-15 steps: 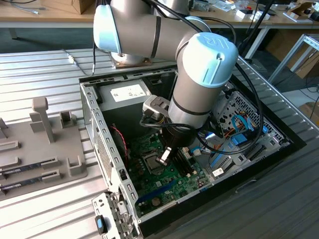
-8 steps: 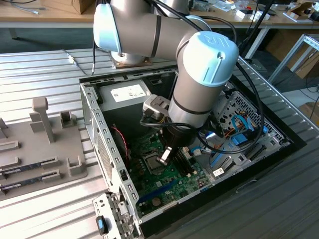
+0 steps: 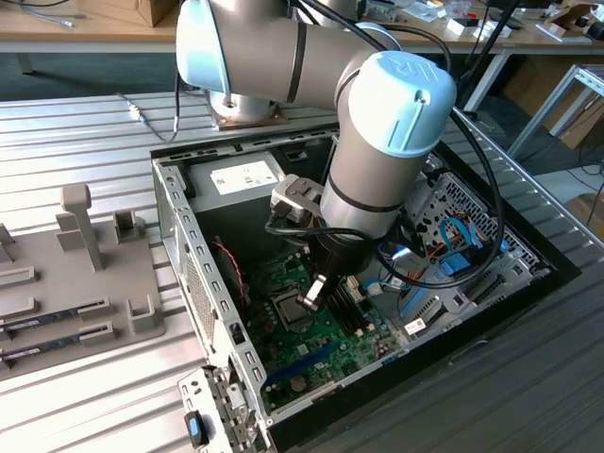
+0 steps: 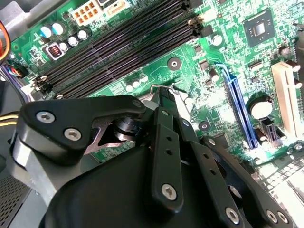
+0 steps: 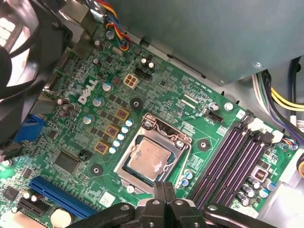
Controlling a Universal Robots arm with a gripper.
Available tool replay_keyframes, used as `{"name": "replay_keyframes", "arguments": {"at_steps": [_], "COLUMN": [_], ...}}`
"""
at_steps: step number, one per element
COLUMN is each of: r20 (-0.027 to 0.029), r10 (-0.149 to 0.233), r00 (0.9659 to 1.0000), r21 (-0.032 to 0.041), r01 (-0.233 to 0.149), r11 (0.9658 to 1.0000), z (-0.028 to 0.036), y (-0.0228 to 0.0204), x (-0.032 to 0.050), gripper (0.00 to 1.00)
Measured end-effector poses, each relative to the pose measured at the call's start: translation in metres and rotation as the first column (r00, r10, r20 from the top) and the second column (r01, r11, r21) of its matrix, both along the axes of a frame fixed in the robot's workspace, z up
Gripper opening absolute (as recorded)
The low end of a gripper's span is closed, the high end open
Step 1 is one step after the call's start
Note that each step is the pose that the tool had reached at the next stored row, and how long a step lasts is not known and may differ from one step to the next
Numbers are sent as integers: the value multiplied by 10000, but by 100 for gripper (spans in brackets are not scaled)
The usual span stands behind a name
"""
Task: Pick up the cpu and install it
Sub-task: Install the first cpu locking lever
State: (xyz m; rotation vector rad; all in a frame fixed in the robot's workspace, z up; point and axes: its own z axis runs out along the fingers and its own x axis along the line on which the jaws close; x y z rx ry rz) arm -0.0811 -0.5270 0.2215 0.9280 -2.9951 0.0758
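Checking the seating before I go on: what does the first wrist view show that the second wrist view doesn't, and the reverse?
First wrist view: the cpu lies flat inside its socket frame with its silvery top exposed. The jaws are together near its edge and hold nothing.
Second wrist view: a bare dark square chip and a white expansion slot.
Both wrist views: the gripper, the green motherboard, the four memory slots and the blue expansion slot.
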Motion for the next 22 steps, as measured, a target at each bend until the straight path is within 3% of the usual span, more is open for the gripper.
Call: {"name": "replay_keyframes", "arguments": {"at_steps": [7, 13, 15, 19, 22], "r20": [13, 10, 11, 12, 11], "r10": [-19, -20, -18, -19, -20], "r00": [10000, 10000, 10000, 10000, 10000], "r21": [27, 20, 16, 22, 22], "r01": [19, 20, 18, 19, 20], "r11": [10000, 10000, 10000, 10000, 10000], "z": [27, 177, 288, 367, 465], "y": [3, 27, 47, 58, 65], "x": [-62, -63, -62, -62, -62], "gripper": [11, 11, 11, 11, 11]}}
